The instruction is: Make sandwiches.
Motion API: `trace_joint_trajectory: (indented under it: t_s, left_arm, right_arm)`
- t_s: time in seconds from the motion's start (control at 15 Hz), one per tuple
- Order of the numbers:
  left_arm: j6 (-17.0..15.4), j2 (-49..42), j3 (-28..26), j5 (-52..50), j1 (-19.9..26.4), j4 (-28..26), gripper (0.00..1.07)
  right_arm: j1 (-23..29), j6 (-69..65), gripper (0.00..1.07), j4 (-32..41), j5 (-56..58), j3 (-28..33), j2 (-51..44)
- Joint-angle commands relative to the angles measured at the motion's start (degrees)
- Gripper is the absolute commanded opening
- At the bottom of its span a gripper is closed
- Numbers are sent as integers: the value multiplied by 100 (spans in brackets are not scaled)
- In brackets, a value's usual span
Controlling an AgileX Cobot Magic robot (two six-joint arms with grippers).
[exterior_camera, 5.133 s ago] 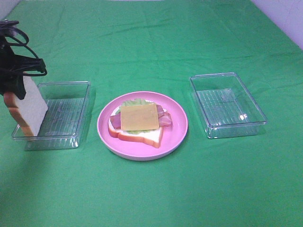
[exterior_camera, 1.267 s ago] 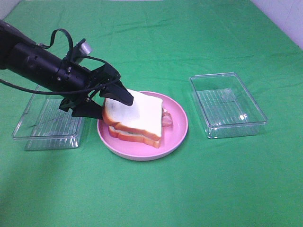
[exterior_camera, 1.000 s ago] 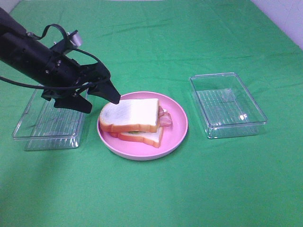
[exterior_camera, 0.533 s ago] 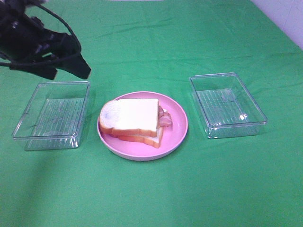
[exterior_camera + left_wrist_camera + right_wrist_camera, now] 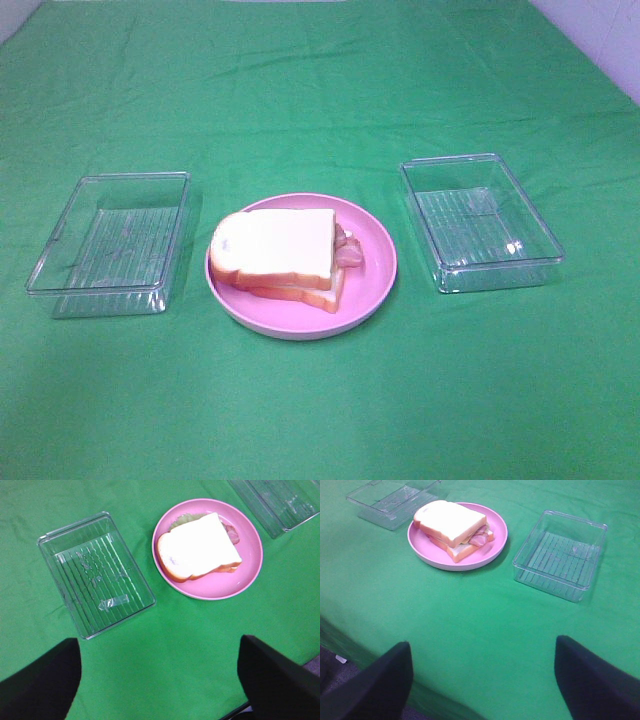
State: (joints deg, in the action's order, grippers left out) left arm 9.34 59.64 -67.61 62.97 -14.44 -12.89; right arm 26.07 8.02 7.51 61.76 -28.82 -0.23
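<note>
The sandwich (image 5: 285,258) sits on the pink plate (image 5: 375,270), mid-table between two clear plastic trays. Top bread slice lies flat, a bit skewed over the bottom slice; bacon (image 5: 347,247) pokes out on the side toward the right tray. From my left wrist cam I see a sliver of lettuce (image 5: 184,518) at the plate's far rim, next to the bread. From the right wrist cam a thin yellow cheese edge shows btw the slices, w/ the bacon just beside it.

Left tray (image 5: 110,240) sits just beside the plate, not touching as far as I can tell; it has a ribbed floor and a small clear strip (image 5: 114,602) lying inside. Right tray (image 5: 480,220) stands a bit further off, also ribbed.

My left gripper (image 5: 157,680) hangs high over the green cloth (image 5: 320,90), released, fingers spread wide, nothing btw them. My right gripper (image 5: 482,680) is the same: spread, empty, well apart from plate and trays.

No brand, label or readable writing anywhere.
</note>
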Motion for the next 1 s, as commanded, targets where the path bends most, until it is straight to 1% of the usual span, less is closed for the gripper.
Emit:
trace_joint_trajectory:
  t_s: [0.07,0.2,0.27,0.33,0.4,0.47,0.53,0.6,0.73,0.87,1.0]
  left_arm:
    - [-34,-693,-11,269,0,-11,81]
    - [-17,-1071,-11,424,0,-11,81]
    - [-11,-1375,103,441,0,-11,81]
    - [11,-1679,338,378,0,-11,81]
    - [11,-1988,659,350,0,-11,81]
    - [11,-2641,1450,384,0,-11,81]
    - [11,-2641,1450,384,0,-11,81]
    - [23,-3340,2166,590,0,-11,81]
    - [23,-4039,2722,613,0,-11,81]
    - [189,-4744,3163,590,0,-11,81]
    - [149,-5265,3615,344,0,-11,81]
  right_arm:
    - [-6,34,75,-6,-74,0,11]
    - [-6,34,75,-6,-74,0,11]
    - [-6,34,75,-6,-74,0,11]
    - [-6,34,75,-6,-74,0,11]
    - [-6,34,75,-6,-74,0,11]
    - [-6,34,75,-6,-74,0,11]
    - [-6,34,75,-6,-74,0,11]
    - [-6,34,75,-6,-74,0,11]
    - [-6,34,75,-6,-74,0,11]
    - [-6,34,75,-6,-74,0,11]
    - [-6,34,75,-6,-74,0,11]
